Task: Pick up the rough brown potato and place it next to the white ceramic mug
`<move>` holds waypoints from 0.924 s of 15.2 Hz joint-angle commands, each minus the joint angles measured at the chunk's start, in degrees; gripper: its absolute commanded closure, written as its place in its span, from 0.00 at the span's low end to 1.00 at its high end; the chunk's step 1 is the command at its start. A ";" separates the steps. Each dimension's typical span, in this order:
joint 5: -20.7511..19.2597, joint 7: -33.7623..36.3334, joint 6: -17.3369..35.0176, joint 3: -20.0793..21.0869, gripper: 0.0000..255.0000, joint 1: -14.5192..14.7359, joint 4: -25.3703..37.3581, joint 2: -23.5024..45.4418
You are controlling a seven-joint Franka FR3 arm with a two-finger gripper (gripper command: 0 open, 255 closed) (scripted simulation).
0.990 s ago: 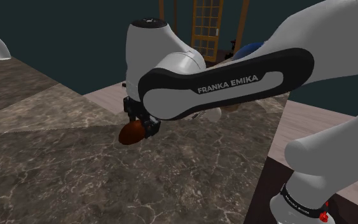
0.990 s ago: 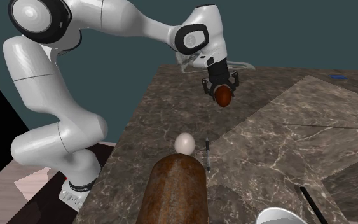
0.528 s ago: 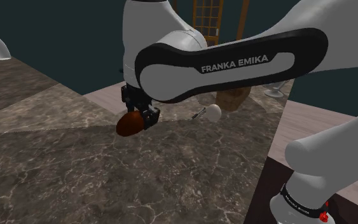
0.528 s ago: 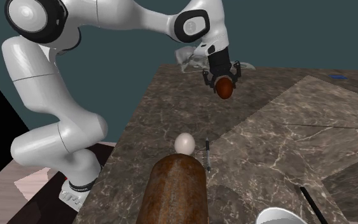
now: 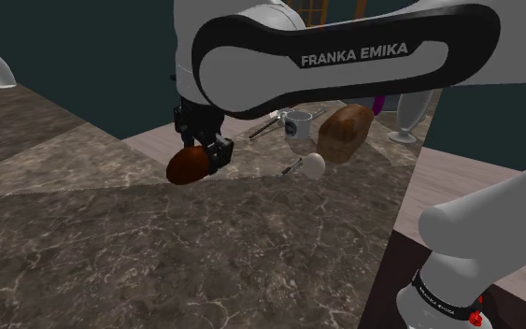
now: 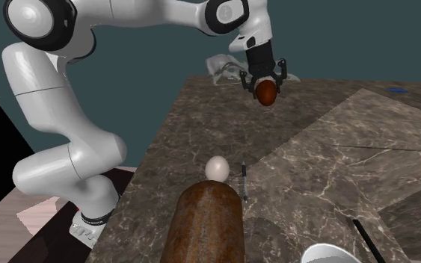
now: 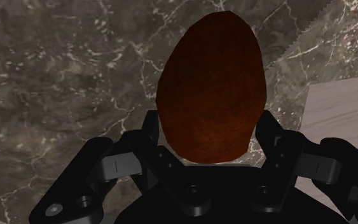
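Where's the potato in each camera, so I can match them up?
Shoulder view: potato left of centre, in the gripper, above the counter.
Second exterior view: upper middle.
Wrist view: centre, clasped between the fingers.
Landmark: white egg, to the potato's right in the shoulder view, below it in the second exterior view.

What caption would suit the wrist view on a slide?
Black gripper clasping a reddish-brown potato over a dark marbled countertop.
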 commanded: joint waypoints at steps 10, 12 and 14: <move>-1.75 0.43 -8.03 0.59 1.00 -2.25 9.21 1.66; -1.79 -2.00 -7.24 -2.31 1.00 -1.51 7.89 2.08; -1.87 -4.40 -6.52 -4.75 1.00 -1.26 6.85 2.60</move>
